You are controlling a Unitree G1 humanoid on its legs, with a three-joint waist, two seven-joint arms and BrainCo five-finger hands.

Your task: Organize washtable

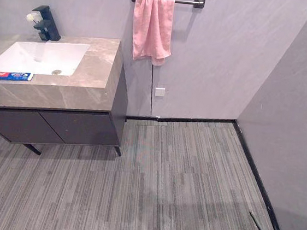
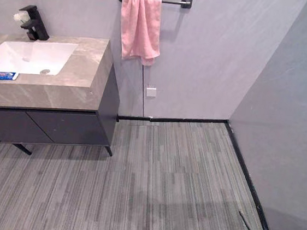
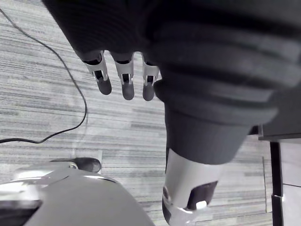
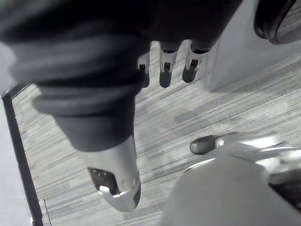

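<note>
A grey stone washtable (image 1: 90, 86) with a white sink (image 1: 39, 56) and a black faucet (image 1: 46, 24) stands at the upper left. A red, white and blue toothpaste tube (image 1: 9, 75) lies on the counter at the sink's front edge. A pink towel (image 1: 152, 26) hangs from a black wall bar (image 1: 184, 1). My left hand (image 3: 124, 77) hangs over the floor with straight fingers and holds nothing. My right hand (image 4: 167, 66) also hangs over the floor, fingers straight and empty. Both hands are far from the washtable.
Dark cabinet doors (image 1: 59, 127) sit under the counter. Grey striped flooring (image 1: 180, 178) spreads in front of it. A grey wall (image 1: 288, 135) closes the right side, with a small white wall plate (image 1: 160, 92) on the back wall.
</note>
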